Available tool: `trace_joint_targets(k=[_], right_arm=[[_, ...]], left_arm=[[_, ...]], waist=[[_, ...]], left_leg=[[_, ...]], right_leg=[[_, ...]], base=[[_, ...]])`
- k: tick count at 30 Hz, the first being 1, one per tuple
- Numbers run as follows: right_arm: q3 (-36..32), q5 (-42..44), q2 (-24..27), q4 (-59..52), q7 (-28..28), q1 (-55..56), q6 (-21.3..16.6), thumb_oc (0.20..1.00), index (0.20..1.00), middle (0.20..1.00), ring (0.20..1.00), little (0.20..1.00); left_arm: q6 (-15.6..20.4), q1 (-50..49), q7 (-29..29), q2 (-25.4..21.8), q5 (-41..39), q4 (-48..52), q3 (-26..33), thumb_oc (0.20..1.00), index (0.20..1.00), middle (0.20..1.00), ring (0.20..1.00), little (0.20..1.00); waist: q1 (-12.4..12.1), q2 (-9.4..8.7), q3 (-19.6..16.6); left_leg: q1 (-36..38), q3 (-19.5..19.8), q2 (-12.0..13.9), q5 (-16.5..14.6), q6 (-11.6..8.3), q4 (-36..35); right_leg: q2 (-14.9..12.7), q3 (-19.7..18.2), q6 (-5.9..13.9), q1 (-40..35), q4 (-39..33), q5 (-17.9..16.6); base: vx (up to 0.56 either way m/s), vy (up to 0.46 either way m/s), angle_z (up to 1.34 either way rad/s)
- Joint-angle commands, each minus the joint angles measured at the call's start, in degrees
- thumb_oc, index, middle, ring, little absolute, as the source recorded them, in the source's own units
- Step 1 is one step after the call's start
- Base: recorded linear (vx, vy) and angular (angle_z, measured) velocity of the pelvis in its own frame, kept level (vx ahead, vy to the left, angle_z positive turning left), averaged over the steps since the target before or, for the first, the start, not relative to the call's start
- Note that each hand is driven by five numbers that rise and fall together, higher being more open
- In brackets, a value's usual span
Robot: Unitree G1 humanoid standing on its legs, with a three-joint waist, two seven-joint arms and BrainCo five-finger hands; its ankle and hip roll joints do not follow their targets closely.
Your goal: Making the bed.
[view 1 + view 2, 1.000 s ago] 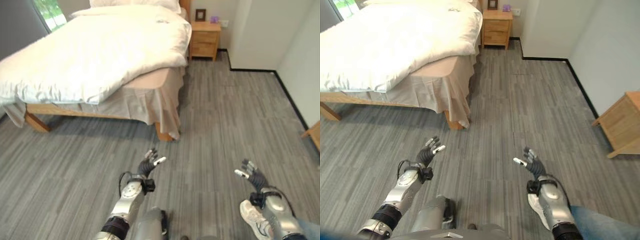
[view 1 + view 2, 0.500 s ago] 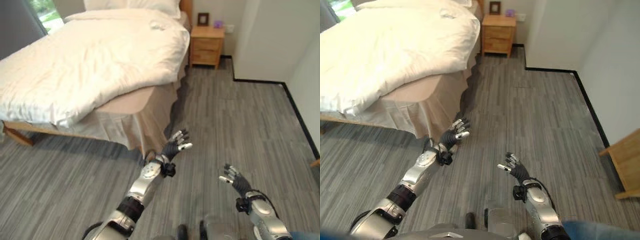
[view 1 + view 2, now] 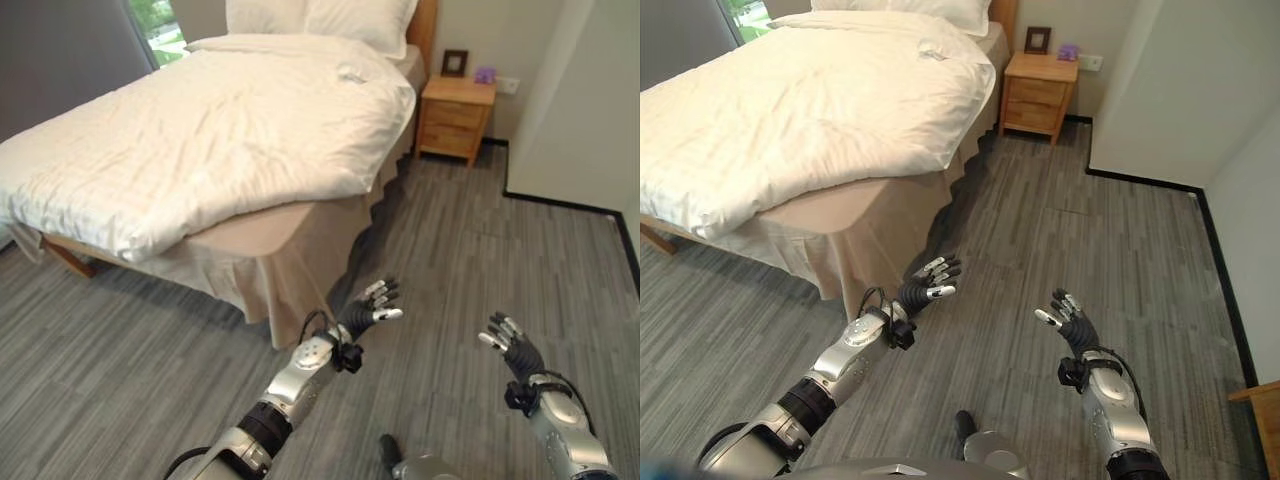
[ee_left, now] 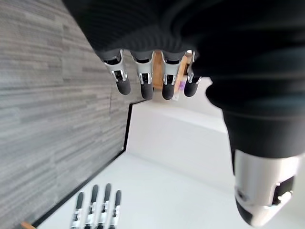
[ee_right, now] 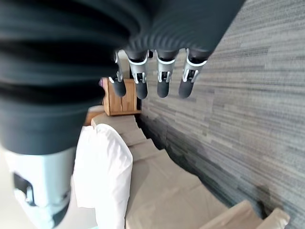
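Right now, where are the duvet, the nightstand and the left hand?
duvet [image 3: 220, 130]: left eye view, middle of its white top.
nightstand [image 3: 1038, 92]: right eye view, drawer front.
left hand [image 3: 362, 313]: left eye view, back of the hand, fingers straight.

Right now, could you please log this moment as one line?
left hand: open, empty | right hand: open, empty | duvet: untouched

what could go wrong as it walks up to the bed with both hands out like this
The duvet lies skewed, leaving the near mattress corner bare; grabbing its nearest edge might skew it further. The bed skirt hangs down to the floor just to the left of the open left hand, so fingers could snag it. The open right hand hovers over bare floor, further from the bed, so a two-handed grasp may come uneven.
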State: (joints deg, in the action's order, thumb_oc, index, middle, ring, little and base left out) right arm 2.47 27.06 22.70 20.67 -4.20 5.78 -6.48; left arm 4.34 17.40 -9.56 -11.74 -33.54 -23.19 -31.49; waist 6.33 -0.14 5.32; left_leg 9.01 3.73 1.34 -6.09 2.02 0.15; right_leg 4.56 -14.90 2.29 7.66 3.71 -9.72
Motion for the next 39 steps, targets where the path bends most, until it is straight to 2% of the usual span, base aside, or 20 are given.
trace_joint_targets(k=[1,5,6,12,13,18,26,27,29,30,34,39], right_arm=[[-2.4,0.5,0.8,-3.6,0.7,1.9,-3.1,1.0,1.0,1.0,1.0,1.0],[-4.1,-0.3,1.3,-4.2,1.6,1.8,-3.1,1.0,1.0,1.0,1.0,1.0],[-4.9,-1.0,1.9,-5.3,1.6,1.3,-2.8,1.0,1.0,1.0,1.0,1.0],[-5.9,-3.3,4.2,-10.4,0.5,-1.4,-1.9,1.0,1.0,1.0,1.0,1.0],[-5.9,-3.6,4.3,-10.5,0.6,-1.6,-1.9,1.0,1.0,1.0,1.0,1.0],[-4.3,-2.4,4.3,-12.1,0.0,-5.8,-0.9,1.0,1.0,1.0,1.0,1.0],[-2.0,-0.5,2.9,-13.3,-0.5,-6.6,-0.5,1.0,1.0,1.0,1.0,1.0],[-6.7,3.5,-3.9,-9.4,-0.6,3.4,1.8,1.0,1.0,1.0,1.0,1.0],[-6.4,3.4,-3.3,-9.4,0.0,2.1,1.7,1.0,1.0,1.0,1.0,1.0],[-6.8,3.4,-3.0,-10.1,0.8,1.6,1.5,1.0,1.0,1.0,1.0,1.0],[-9.4,-0.4,-0.6,-12.2,2.3,1.5,1.7,1.0,1.0,1.0,1.0,1.0],[-10.0,-2.8,0.9,-12.7,2.3,0.5,1.7,1.0,1.0,1.0,1.0,1.0]], left_arm=[[1.7,3.0,-0.4,-1.1,0.6,2.3,-1.0,1.0,1.0,1.0,1.0,1.0],[1.6,2.9,1.5,-3.3,5.8,5.8,0.0,1.0,1.0,1.0,1.0,1.0],[1.2,2.1,1.9,-5.0,7.9,8.6,1.6,1.0,1.0,1.0,1.0,1.0],[-0.6,-2.7,1.5,-8.7,11.5,16.2,6.3,1.0,1.0,1.0,1.0,1.0],[-0.8,-3.0,1.3,-9.0,12.1,16.9,6.7,1.0,1.0,1.0,1.0,1.0],[-1.9,-6.1,2.6,-9.1,13.9,18.6,9.6,1.0,1.0,1.0,1.0,1.0],[-2.6,-7.3,3.4,-8.5,13.1,18.1,10.0,1.0,1.0,1.0,1.0,1.0],[-1.7,-21.4,6.4,-11.2,14.5,15.8,27.7,1.0,1.0,1.0,1.0,1.0],[-1.6,-21.7,6.9,-10.7,14.0,15.6,27.8,1.0,1.0,1.0,1.0,1.0],[-1.5,-21.5,7.6,-10.3,13.4,16.3,27.7,1.0,1.0,1.0,1.0,1.0],[-1.7,-21.1,7.8,-9.2,10.9,16.3,27.6,1.0,1.0,1.0,1.0,1.0],[-0.6,-22.0,9.7,-8.8,9.4,17.2,31.5,1.0,1.0,1.0,1.0,1.0]], waist=[[0.3,-1.48,-1.3],[-0.4,-1.31,-1.0],[-1.3,-1.19,-0.7],[-5.2,-1.31,0.9],[-5.1,-1.37,1.1],[-8.1,-1.71,1.1],[-9.0,-2.38,1.4],[-5.6,-2.53,1.4],[-6.0,-2.61,0.9],[-6.5,-2.6,0.7],[-6.1,-3.07,0.0],[-6.6,-3.25,0.2]], left_leg=[[-4.7,0.4,-4.6,8.1,-0.96,-3.9],[-4.8,1.7,-4.5,8.2,-0.91,-3.6],[-5.0,2.6,-4.5,8.5,-1.01,-3.5],[-6.4,8.5,-5.3,9.8,-2.08,-2.5],[-6.6,9.4,-5.5,9.8,-2.17,-2.2],[-7.1,12.5,-6.2,10.0,-2.38,-1.2],[-7.0,14.0,-5.7,10.1,-2.72,-1.0],[-4.1,-9.6,-2.1,4.2,-0.47,-3.9],[-3.9,-10.3,-1.7,4.6,-0.87,-4.5],[-4.0,-10.6,-1.4,4.8,-1.18,-4.7],[-4.2,-9.9,-0.9,5.2,-1.77,-5.2],[-3.6,-8.9,-1.0,5.1,-1.65,-5.0]], right_leg=[[-2.3,-4.0,5.55,-4.9,-2.9,2.1],[-2.3,-2.8,5.07,-5.0,-2.0,3.1],[-2.2,-2.0,4.64,-4.8,-1.2,3.9],[-3.3,4.3,3.35,-5.4,0.9,6.3],[-3.5,5.2,3.25,-5.7,0.9,6.5],[-4.1,9.2,2.69,-7.6,0.1,7.3],[-3.8,11.1,2.2,-8.9,-0.4,7.6],[-10.7,14.6,6.09,-7.5,-0.9,6.8],[-10.0,14.0,6.27,-7.8,-2.7,5.7],[-10.3,14.8,6.44,-7.9,-3.9,5.5],[-9.6,15.6,5.86,-9.2,-6.2,5.0],[-10.4,16.7,5.76,-10.1,-5.9,5.0]], base=[[0.01,-0.033,-0.08],[-0.01,-0.011,0.06],[-0.04,-0.014,0.27],[-0.06,-0.031,0.61],[-0.06,-0.042,0.75],[-0.03,-0.039,0.68],[-0.03,-0.035,0.16],[0.0,0.0,0.0],[-0.02,-0.052,0.0],[-0.04,-0.074,-0.12],[-0.02,-0.034,-0.08],[0.01,0.027,0.17]])
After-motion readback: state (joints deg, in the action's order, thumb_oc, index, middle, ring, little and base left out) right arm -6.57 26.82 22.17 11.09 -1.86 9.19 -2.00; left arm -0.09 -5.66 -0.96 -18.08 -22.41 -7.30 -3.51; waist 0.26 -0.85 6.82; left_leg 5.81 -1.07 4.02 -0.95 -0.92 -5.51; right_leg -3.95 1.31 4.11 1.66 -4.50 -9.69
